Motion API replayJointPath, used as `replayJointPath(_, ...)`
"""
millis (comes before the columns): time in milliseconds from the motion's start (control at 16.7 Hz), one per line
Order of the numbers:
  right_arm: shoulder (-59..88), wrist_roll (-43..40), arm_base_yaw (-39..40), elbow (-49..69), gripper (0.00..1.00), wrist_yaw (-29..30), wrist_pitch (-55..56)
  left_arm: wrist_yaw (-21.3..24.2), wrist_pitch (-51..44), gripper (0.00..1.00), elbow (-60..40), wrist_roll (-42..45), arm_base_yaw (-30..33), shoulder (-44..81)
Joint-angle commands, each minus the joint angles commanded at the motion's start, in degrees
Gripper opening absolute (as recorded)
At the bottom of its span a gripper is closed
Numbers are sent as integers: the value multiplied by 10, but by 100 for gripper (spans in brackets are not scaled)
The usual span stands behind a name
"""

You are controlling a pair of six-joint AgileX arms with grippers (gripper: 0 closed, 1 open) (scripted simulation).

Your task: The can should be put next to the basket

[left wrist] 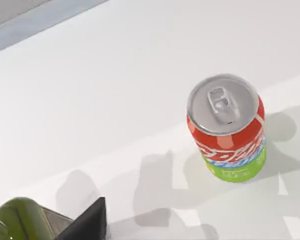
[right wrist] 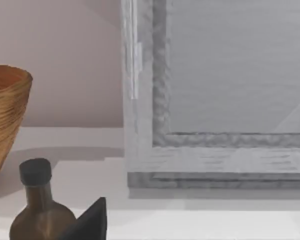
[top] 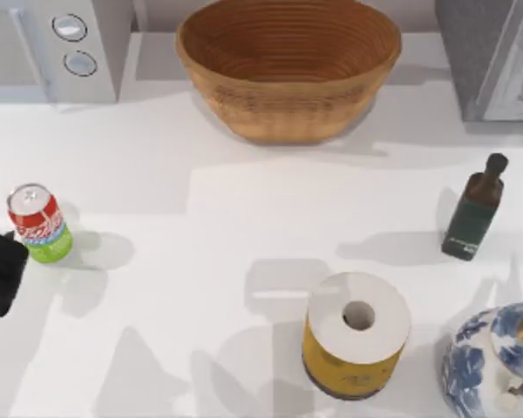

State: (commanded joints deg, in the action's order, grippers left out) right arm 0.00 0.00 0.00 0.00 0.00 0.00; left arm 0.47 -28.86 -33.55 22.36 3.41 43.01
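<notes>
Nearest the overhead camera, at the table's front edge, stands a paper roll (top: 358, 335) in a yellow wrapper, upright, its white top and hollow core facing up. Just to its right, at the front right corner, sits a blue-and-white patterned teapot (top: 491, 361), partly cut off. Behind these, toward the right side, a dark green bottle (top: 475, 209) stands upright with a dark cap.

At the far left, the soda can (top: 39, 224) stands upright on the white table (top: 244, 226) — red upper half, lime-green lower half, silver top with the pull tab visible in the left wrist view (left wrist: 226, 127). The left gripper (top: 2, 272) is a dark shape just beside the can, toward the front; whether its fingers are spread or closed cannot be told, and nothing is seen in its grasp.

The wicker basket (top: 288, 70) (large, oval, warm brown) sits at the back centre, well apart from the can. A microwave (top: 52, 43) stands at the back left — a grey appliance (top: 492, 57) at the back right.
</notes>
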Motion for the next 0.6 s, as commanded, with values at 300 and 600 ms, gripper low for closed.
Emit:
replayJointPath(300, 0, 0, 0, 0, 100, 0, 0, 1, -169, 100, -222, 97, 12, 269)
replayJointPath(600, 0, 0, 0, 0, 100, 0, 0, -1, -315, 100, -425, 160, 17, 513)
